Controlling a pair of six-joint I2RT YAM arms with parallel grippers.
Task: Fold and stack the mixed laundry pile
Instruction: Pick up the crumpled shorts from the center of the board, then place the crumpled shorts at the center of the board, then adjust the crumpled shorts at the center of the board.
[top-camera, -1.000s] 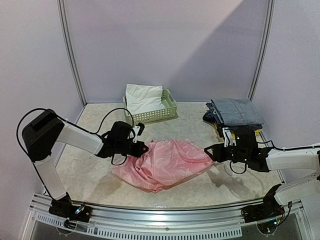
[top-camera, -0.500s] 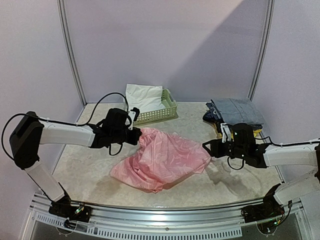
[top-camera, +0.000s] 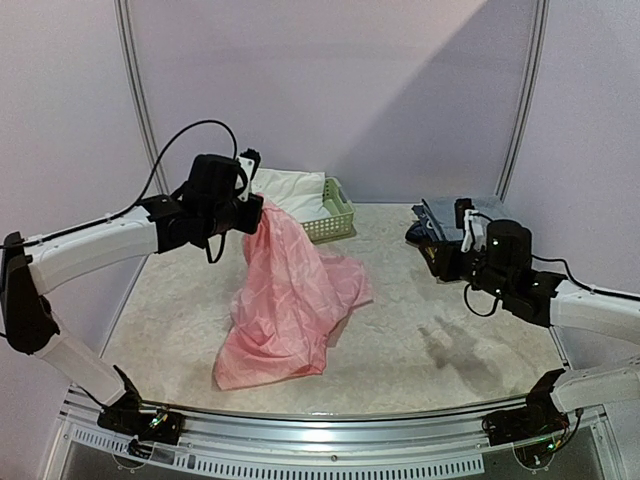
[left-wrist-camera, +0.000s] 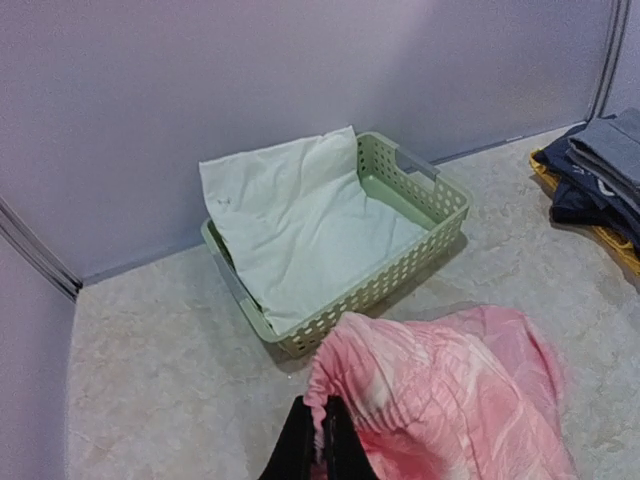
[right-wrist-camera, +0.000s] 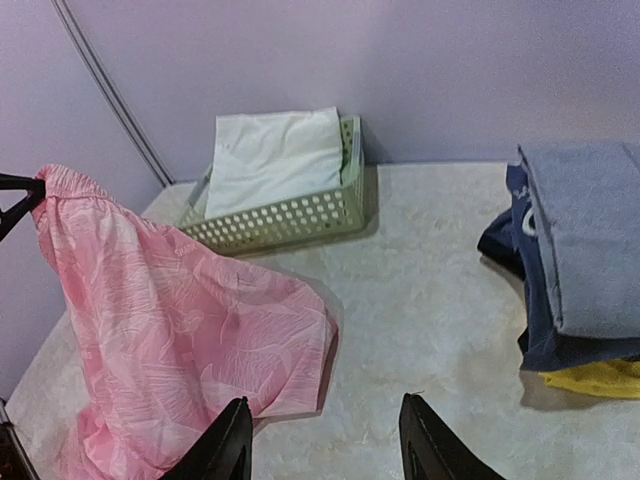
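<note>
Left end effector (left-wrist-camera: 321, 440), clamped on pink garment (top-camera: 285, 290), has lifted it; right end effector (right-wrist-camera: 325, 420), apart, withdrew.

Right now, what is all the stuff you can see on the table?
pink garment: one, pink, hanging from the left gripper, lower end on the table
white cloth: one, white, in the basket
basket: one, pale green, far side
folded clothes: one stack, grey over dark blue over yellow, far right
table: one, beige
left gripper: one, black, raised, jaws shut on the pink garment
right gripper: one, black, jaws open, empty
</note>
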